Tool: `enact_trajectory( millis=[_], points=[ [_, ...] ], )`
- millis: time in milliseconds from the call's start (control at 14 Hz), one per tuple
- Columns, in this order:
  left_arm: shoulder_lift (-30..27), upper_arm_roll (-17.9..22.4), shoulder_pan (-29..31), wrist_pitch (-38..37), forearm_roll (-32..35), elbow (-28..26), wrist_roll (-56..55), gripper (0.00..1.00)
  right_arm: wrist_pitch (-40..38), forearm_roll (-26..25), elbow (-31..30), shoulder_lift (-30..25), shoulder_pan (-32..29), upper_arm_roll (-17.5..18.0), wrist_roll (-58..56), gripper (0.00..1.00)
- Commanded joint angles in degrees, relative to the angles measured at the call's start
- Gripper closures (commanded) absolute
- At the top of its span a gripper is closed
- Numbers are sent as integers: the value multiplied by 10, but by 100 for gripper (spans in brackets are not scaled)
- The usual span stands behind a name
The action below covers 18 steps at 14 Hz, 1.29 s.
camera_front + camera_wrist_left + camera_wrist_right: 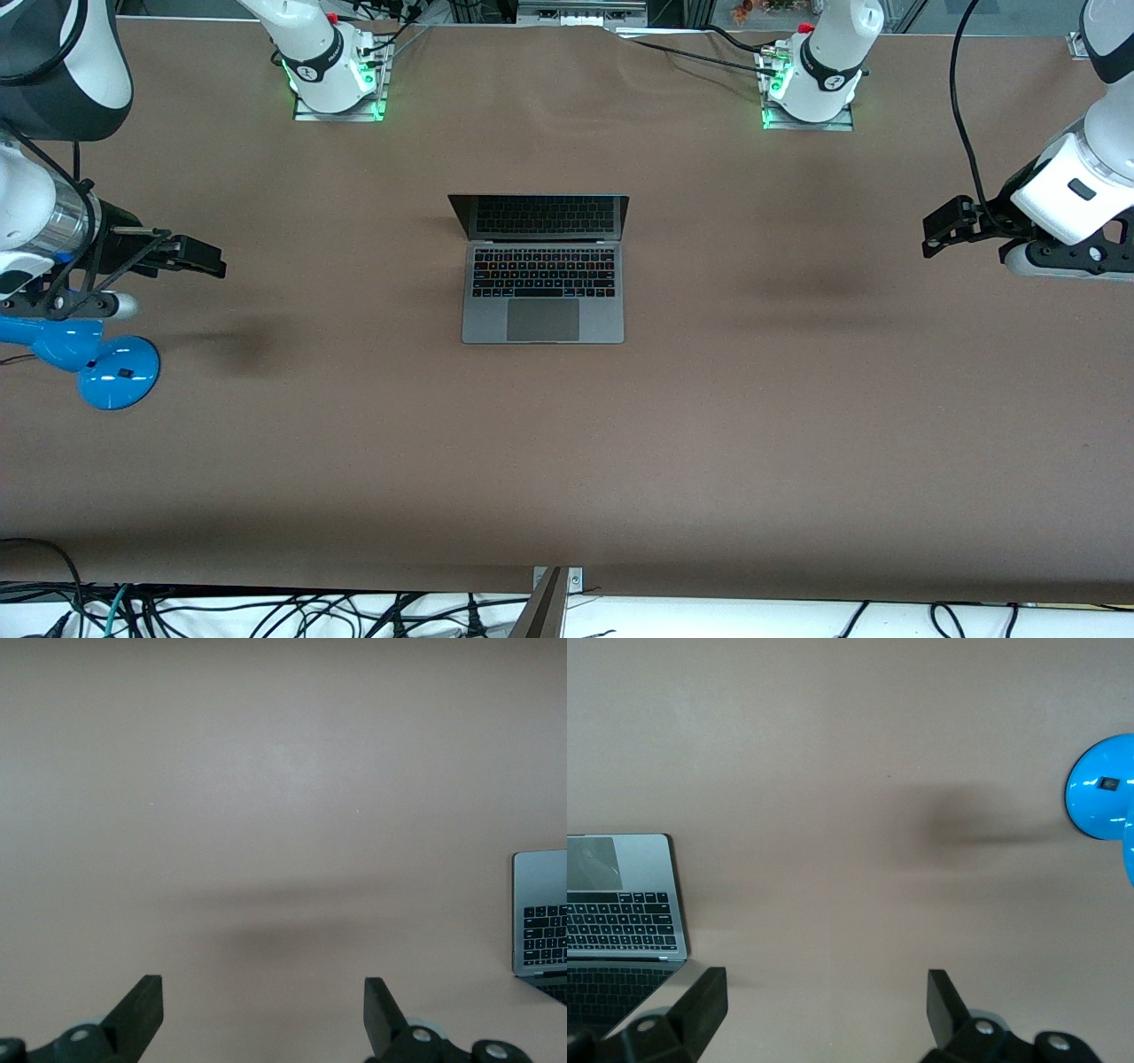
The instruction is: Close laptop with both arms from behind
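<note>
The grey laptop (542, 301) lies open in the middle of the brown table, its dark screen tilted back toward the arms' bases and its trackpad toward the front camera. My left gripper (932, 232) hovers open over bare table at the left arm's end, well apart from the laptop. My right gripper (211, 259) hovers open over bare table at the right arm's end, also apart from it. An edge of the laptop (542, 912) shows past the open left gripper (263, 988). In the right wrist view the laptop (620, 904) lies beside the open right gripper (827, 979). Both grippers hold nothing.
A bright blue round-footed object (106, 363) stands on the table under the right arm; it also shows in the right wrist view (1103, 788). The arm bases (332, 84) (808, 89) are bolted along the table's edge by the robots. Cables hang below the edge nearest the front camera.
</note>
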Motion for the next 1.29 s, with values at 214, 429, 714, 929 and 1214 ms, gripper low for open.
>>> enact_trajectory(
  millis=[214,429,714,929,1214],
  points=[
    [0,2,-1,-1,3,9,1,0,-2,10,-11,-7,-8,27,9,0],
    [0,2,0,-1,3,9,1,0,-2,10,-12,-7,-8,28,7,0],
    [0,2,-1,-1,2,9,1,0,-2,11,-12,-7,-8,44,7,0],
    [0,2,-1,-1,2,9,1,0,-2,11,-13,-6,-8,54,7,0],
    [0,2,0,1,1,9,1,0,-15,12,-13,-3,-8,90,10,0]
  ],
)
